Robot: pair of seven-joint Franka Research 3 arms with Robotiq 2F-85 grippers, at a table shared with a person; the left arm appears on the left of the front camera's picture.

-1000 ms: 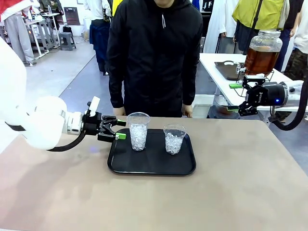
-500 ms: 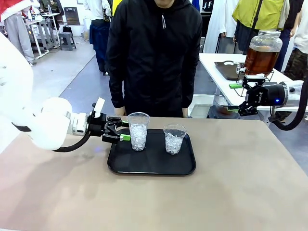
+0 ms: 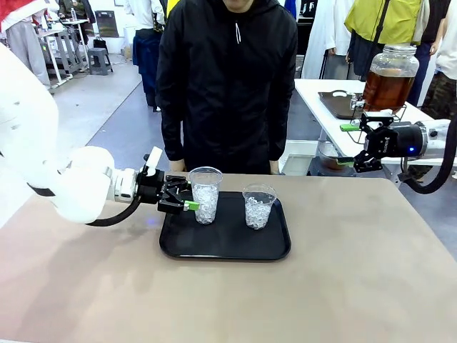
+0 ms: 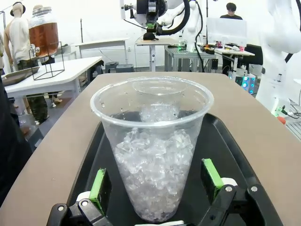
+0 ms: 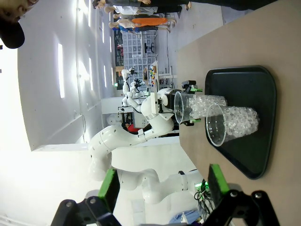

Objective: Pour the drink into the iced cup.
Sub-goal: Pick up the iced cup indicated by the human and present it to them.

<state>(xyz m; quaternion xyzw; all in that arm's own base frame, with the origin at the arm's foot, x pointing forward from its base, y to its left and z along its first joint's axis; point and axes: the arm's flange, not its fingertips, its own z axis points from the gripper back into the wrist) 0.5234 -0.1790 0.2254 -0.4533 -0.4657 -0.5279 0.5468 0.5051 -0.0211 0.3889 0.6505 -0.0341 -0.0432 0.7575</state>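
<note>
Fingers of my left gripper [image 3: 189, 194] stand spread wide, one green pad [image 4: 99, 184] on each side of the nearer iced cup [image 3: 206, 195], clasping nothing; my wrist view shows a gap between each pad and the clear wall. That cup stands upright at the left end of the black tray [image 3: 225, 249]. Its long axis is vertical and my fingers lie level across it, so I judge a plain squeeze would take it. A second iced cup [image 3: 258, 207] stands to its right on the tray, apart from it. Further right, my right gripper [image 3: 348, 145] hangs spread and empty beside the white side table [image 3: 318, 96]. The drink [image 3: 385, 91], amber in its glass dispenser jar [image 3: 394, 63], sits on that table, well apart from both cups. My left arm is nearer the cups, my right nearer the jar. I can read no brand or writing on the cups or jar.
</note>
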